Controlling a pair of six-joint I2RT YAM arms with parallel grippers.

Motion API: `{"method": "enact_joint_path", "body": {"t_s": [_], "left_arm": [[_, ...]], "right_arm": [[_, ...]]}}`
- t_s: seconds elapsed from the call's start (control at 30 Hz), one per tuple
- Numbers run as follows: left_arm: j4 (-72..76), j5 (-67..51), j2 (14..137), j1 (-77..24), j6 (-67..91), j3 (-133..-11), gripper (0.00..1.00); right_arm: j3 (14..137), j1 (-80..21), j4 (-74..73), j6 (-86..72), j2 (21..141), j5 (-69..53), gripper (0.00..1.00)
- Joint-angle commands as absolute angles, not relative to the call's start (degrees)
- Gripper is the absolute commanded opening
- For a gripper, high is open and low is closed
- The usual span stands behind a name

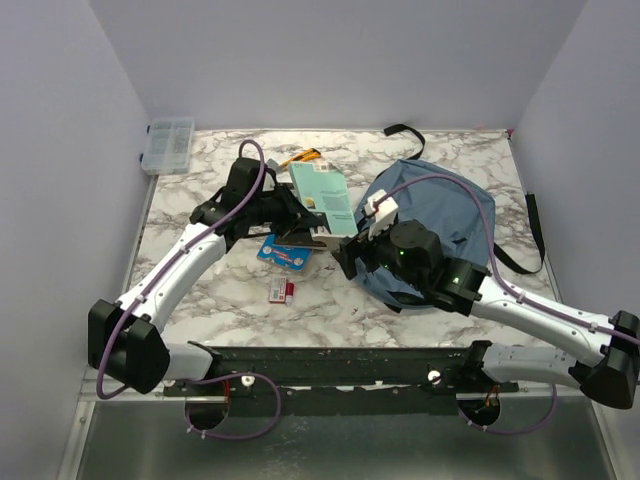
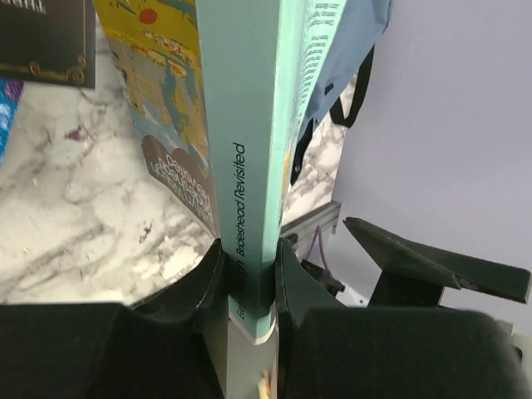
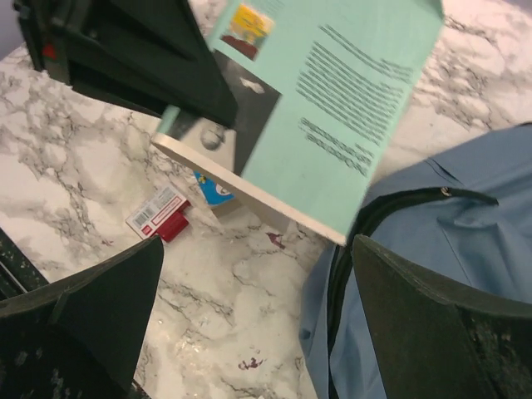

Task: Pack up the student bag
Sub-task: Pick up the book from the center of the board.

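Large soft dusty-blue fabric student bag (image 1: 450,210) slumped on the right half of the marbled tabletop (image 1: 200,300), close to its right edge. Right claw (image 3: 258,249) spread wide over the bag's left side. Left claw (image 2: 249,278) pinching a mint-green paperback book (image 2: 241,125) by the spine, just left of the bag. Small red-and-white packet (image 1: 282,290) lying toward the near edge.

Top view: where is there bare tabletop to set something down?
Bare marble lies between the plastic box and the left arm, and along the near edge in front of the red box. Crowded: the centre, around the book and backpack.
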State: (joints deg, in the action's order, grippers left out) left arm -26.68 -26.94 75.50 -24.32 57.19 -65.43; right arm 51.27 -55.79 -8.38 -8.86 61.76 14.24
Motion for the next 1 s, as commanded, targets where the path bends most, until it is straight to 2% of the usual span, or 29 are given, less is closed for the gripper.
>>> {"method": "enact_joint_path", "body": {"t_s": [0.0, 0.13, 0.37, 0.57, 0.63, 0.77, 0.83, 0.87, 0.9, 0.97], "left_arm": [[-26.6, -31.4, 75.0, -25.5, 61.2, -68.1, 0.00], [-30.0, -33.8, 76.2, -25.6, 62.5, -69.2, 0.00], [-31.9, -39.5, 76.8, -25.6, 65.9, -68.5, 0.00], [-31.9, -39.3, 77.2, -25.6, 66.9, -69.0, 0.00], [-31.9, -38.7, 77.2, -25.7, 67.0, -69.8, 0.00], [-30.3, -39.6, 77.3, -25.8, 67.5, -70.1, 0.00], [-26.8, -43.9, 78.2, -26.0, 68.2, -70.2, 0.00], [-26.2, -45.7, 78.9, -26.0, 68.2, -70.6, 0.00], [-25.2, -47.4, 79.4, -26.1, 67.9, -71.1, 0.00], [-23.5, -49.1, 79.7, -26.2, 65.6, -72.0, 0.00]], "right_arm": [[52.1, -61.0, -2.6, -1.4, 65.1, 19.9, 1.00], [51.8, -65.5, 1.4, 3.9, 69.4, 22.8, 1.00], [53.5, -69.6, 7.8, 8.3, 79.4, 43.1, 1.00], [50.4, -69.6, 14.7, 10.7, 82.4, 46.8, 0.88], [48.5, -69.6, 18.7, 10.9, 82.5, 48.7, 0.79], [45.6, -69.7, 25.1, 11.8, 82.7, 51.5, 0.55], [45.3, -69.6, 26.8, 11.9, 83.1, 54.0, 0.33], [45.4, -69.6, 26.9, 11.3, 83.0, 54.9, 0.15], [45.5, -69.6, 26.3, 10.3, 82.6, 55.2, 0.03], [44.7, -69.6, 25.3, 8.4, 81.2, 55.0, 0.01]]}}
